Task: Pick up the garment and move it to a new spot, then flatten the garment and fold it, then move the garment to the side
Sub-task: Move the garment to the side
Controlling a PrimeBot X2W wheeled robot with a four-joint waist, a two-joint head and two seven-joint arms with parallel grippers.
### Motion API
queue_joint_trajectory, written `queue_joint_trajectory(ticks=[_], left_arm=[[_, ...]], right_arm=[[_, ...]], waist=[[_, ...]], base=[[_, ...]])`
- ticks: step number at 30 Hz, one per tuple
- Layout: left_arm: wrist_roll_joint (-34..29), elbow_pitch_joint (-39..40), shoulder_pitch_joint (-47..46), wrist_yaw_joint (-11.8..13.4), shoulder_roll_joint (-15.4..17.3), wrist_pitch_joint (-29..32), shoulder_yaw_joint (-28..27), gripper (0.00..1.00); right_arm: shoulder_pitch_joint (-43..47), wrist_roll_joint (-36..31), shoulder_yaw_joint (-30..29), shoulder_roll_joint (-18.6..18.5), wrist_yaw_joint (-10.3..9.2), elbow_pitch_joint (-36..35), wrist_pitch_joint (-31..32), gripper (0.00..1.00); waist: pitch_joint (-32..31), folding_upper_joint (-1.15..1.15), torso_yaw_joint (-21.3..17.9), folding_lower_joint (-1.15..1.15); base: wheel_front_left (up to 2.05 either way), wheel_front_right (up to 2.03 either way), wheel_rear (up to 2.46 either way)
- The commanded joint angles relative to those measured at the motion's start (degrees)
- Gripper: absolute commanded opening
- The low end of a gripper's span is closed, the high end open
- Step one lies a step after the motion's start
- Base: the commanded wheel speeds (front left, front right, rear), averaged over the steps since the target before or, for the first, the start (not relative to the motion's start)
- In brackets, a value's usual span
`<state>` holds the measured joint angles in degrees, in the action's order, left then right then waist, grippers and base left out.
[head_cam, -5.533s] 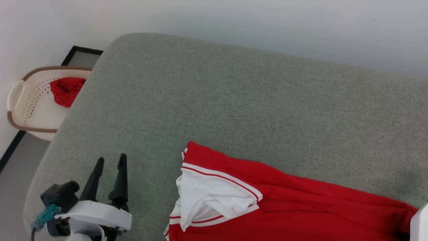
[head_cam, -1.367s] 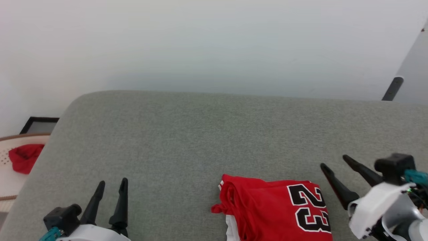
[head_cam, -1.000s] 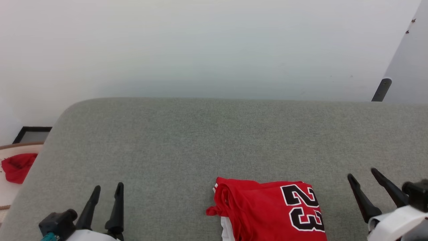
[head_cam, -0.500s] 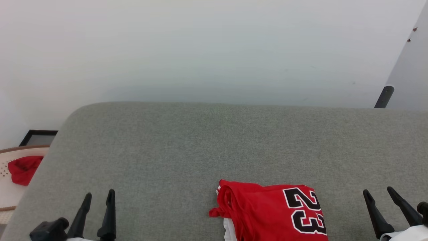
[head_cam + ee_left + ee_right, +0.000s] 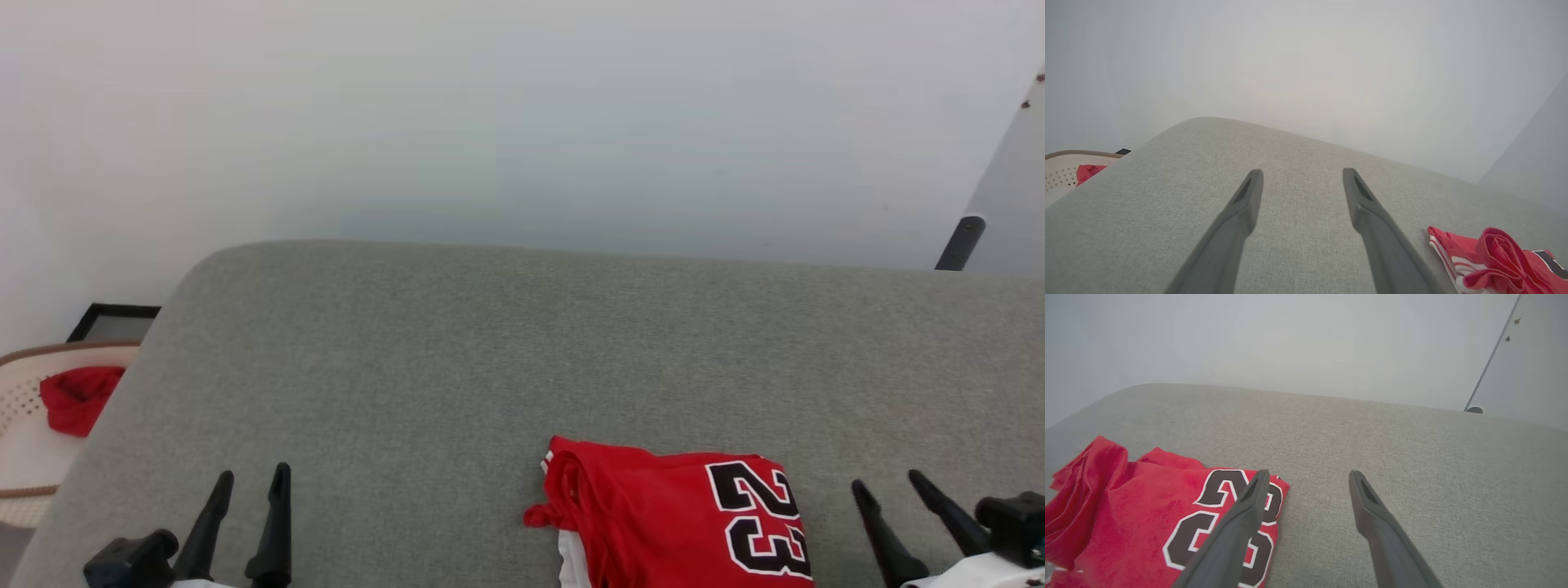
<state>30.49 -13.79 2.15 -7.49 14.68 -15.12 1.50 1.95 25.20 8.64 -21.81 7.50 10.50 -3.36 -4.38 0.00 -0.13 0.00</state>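
The garment [image 5: 678, 523] is found folded: red, black white-outlined "23" uppermost, white lining at its near left. It lies near, right of centre, on the grey cushion [image 5: 490, 367]; its near part is cut off. The left gripper [image 5: 253, 471] and right gripper [image 5: 885, 478] are spread wide, empty, apart from it. Bare cushion extends far and leftward.

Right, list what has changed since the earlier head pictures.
The garment, at first spread open with its white lining showing, now lies folded with the 23 on top. The right gripper has lifted up from the garment's edge, and the left gripper has pulled back a little too. Both stand open, holding nothing. The small red cloth stays in the basket.
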Motion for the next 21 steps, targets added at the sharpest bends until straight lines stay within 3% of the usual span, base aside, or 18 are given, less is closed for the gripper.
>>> queue_joint_trajectory(ticks=[1, 8, 21], left_arm=[[-0.2, 0.1, -0.3, 0.0, 0.3, 0.0, 0.1, 1.0], [0.0, 0.4, -0.1, 0.0, 0.7, 0.0, 0.7, 1.0], [-0.2, 0.6, -1.9, 0.0, -0.6, 0.0, 2.2, 1.0]], right_arm=[[-0.6, 0.9, 0.7, -0.1, -0.02, -0.3, 0.7, 1.0], [-1.6, 1.9, 3.1, -1.1, -0.02, -0.5, 6.7, 1.0], [-1.6, 3.2, 3.1, -1.9, -0.02, -0.7, 24.1, 1.0]], waist=[[0.4, 0.0, 0.6, 0.0], [2.1, 0.0, 3.3, 0.0], [6.4, 0.0, 7.3, 0.0]], base=[[0.0, 0.0, 0.0], [0.0, 0.0, 0.0], [0.0, 0.0, 0.0]])
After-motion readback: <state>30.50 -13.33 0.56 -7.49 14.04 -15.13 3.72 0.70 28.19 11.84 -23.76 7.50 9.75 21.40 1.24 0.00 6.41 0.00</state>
